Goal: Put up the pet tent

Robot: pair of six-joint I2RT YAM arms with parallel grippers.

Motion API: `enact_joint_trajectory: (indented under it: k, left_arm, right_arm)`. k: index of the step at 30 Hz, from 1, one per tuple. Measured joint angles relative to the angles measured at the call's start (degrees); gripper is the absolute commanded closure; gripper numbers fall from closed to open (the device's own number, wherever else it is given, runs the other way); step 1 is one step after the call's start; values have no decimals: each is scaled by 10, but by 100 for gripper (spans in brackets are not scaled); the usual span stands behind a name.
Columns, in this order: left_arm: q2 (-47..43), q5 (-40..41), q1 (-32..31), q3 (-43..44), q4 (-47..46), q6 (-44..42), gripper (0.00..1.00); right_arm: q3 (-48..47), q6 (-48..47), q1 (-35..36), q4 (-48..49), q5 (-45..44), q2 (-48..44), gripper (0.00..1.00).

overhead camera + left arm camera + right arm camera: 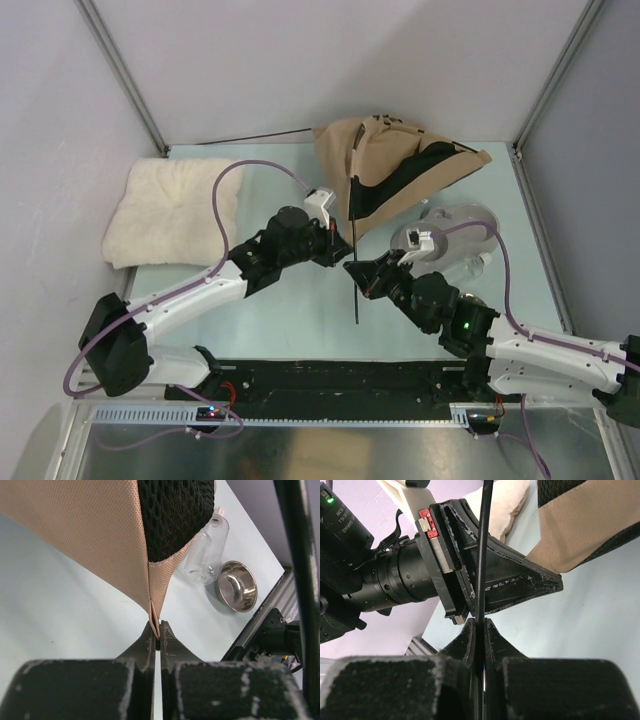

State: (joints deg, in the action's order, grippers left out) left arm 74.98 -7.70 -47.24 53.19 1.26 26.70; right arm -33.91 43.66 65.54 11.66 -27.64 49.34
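The pet tent [385, 160] is a tan fabric heap with black mesh at the back middle of the table, partly collapsed. My left gripper [345, 250] is shut on the tent's lower fabric corner; in the left wrist view the tan seam [155, 615] is pinched between the fingertips [148, 639]. My right gripper [356, 272] is shut on a thin dark pole [354, 255] that runs from the tent down toward the near side; in the right wrist view the pole [482, 550] rises straight from the closed jaws. The two grippers are close together.
A fluffy cream cushion [170, 210] lies at the back left. A clear bottle [206, 550] and a steel bowl [236, 586] lie right of the tent. The cage frame and walls close in the back and sides.
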Motion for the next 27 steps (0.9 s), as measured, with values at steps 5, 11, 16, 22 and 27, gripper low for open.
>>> enact_joint_trajectory:
  k: [5,11,16,22,27]
  left_arm:
    - [-2,-5,0,3,16,-2,100]
    - [-20,-19,0,3,35,-2,100]
    - [-36,-37,0,4,48,5,100]
    - [-39,-49,0,4,66,9,100]
    - [-39,-50,0,4,71,17,100]
  right_arm:
    - [3,-51,-1,32,0,0,100]
    - [4,-113,-2,70,3,3,100]
    - [4,-139,-10,113,27,23,100]
    - [4,-139,-30,130,70,48,100]
    - [4,-132,-50,132,98,49,100]
